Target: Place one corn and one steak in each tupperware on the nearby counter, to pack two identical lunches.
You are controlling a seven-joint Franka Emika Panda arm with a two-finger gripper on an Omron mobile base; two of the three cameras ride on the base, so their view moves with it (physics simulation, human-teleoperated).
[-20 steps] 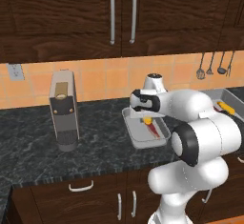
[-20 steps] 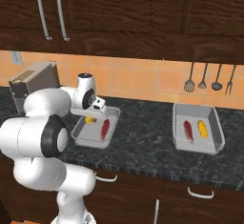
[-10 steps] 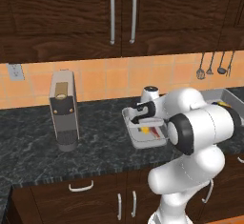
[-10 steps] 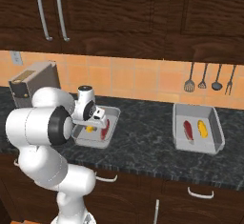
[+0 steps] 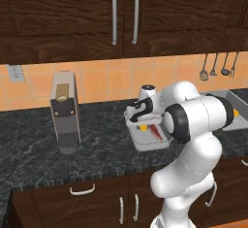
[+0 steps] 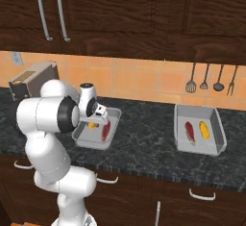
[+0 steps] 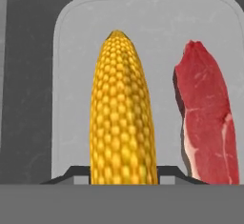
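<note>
Corn (image 7: 123,108): one cob sits between the dark tips of the hand (image 7: 124,173), lengthwise along the view, above the near tupperware (image 7: 71,37). The hand is closed around this cob at its near end. A steak (image 7: 207,123) lies flat in the same tray at 3 o'clock of the cob, just beside it and not touching.

Step in hand, as judged: setting the cob into the tray.
- Lower until the cob rests on the tray floor before spreading the tips; release from height may let it roll.
- Keep the cob parallel to the steak so it settles in the bare strip at 9 o'clock of the meat.
- Withdraw straight up, clear of the raised rim.

Surroundings: in the right base view, the second tupperware (image 6: 217,149) stands well apart at 3 o'clock on the tabletop (image 6: 144,148) and already holds one red strip (image 6: 189,131) and one yellow cob (image 6: 204,130). A boxy appliance (image 5: 64,113) stands at 9 o'clock of the near tray in the left base view, well apart. Utensils (image 6: 209,78) hang on the wall. Nothing obstructs the descent; the robot's own elbow hides part of the tray.
</note>
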